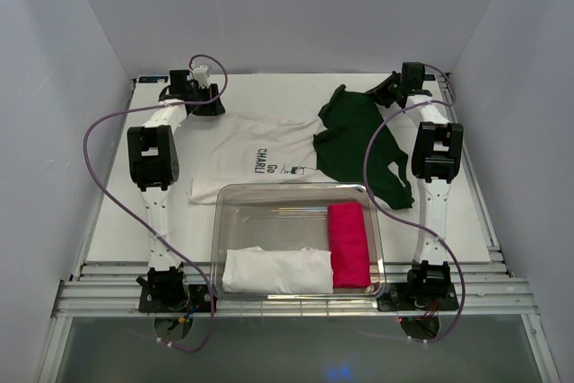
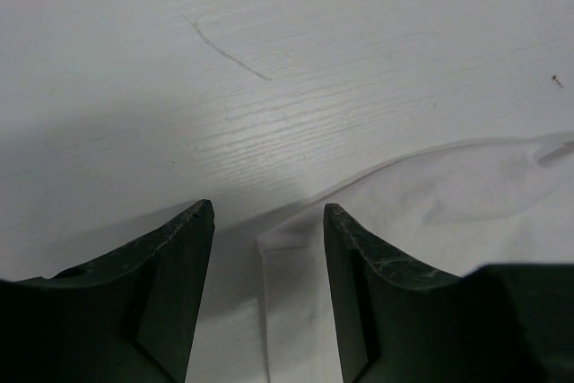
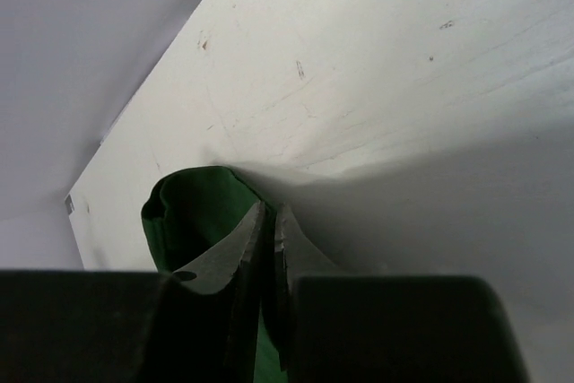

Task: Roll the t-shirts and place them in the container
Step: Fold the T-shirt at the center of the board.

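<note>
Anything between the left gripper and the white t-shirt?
Nothing. In the left wrist view the open left gripper straddles a corner of the white cloth t-shirt with black lettering, lying on the white table.

Bin point(image 1: 269, 217) blocks near table point(image 1: 117, 230) — walls point(image 1: 54, 87) flank.

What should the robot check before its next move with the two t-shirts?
1. The right jaws are shut on the dark green cloth t-shirt: ok.
2. The left jaws stand open around the edge of the white cloth t-shirt with black lettering: ok, not gripping yet.
3. Green t-shirt lying flat for rolling: not ok, it still has some folds.
4. White t-shirt lying flat: ok, mostly spread out.
5. White t-shirt free of the clear plastic bin: cannot tell, its near hem meets the bin's far wall.
</note>
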{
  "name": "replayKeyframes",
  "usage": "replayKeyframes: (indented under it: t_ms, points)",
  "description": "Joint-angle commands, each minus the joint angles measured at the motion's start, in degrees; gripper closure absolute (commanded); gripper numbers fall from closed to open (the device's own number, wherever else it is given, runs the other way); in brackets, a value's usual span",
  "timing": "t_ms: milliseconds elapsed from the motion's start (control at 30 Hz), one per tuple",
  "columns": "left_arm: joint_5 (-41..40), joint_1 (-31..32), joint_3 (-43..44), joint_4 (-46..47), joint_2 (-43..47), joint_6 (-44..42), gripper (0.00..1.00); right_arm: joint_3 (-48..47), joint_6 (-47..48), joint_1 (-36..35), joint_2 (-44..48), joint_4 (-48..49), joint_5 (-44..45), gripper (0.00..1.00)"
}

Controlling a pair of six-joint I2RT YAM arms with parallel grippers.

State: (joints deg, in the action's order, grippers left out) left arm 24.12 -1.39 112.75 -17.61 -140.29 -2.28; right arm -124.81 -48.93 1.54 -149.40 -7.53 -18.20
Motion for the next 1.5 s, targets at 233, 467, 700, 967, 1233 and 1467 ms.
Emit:
replayKeyframes:
  t_ms: [233,467,700,967,1233,1467]
  points:
    - [9.8,0.42,-1.04,-3.66,1.69,3.78,0.83,-0.53,7.26,0.22,9.29,5.16,-5.62,0.92]
    - [4.1,0.25,-1.74,-0.6,6.07,2.82,1.0,2.81,16.22,0.22,16.15,5.16,-11.41,0.92]
    - [4.27,-0.02,-10.43,1.87,15.29,-2.63,1.0,20.35,27.65,0.65,28.89,4.01,-18.71,0.92]
    - [6.63,-3.0,-19.32,0.21,22.42,-5.53,1.0,41.83,39.68,1.54,44.1,-2.82,-19.25,0.92]
    - [8.14,-5.64,-26.52,-2.34,29.45,-9.93,1.0,55.46,41.46,5.57,53.86,-3.54,-14.94,0.92]
    - [8.58,-5.73,-34.6,-2.78,34.02,-12.04,1.0,63.55,42.25,6.02,57.55,-6.62,-11.69,0.92]
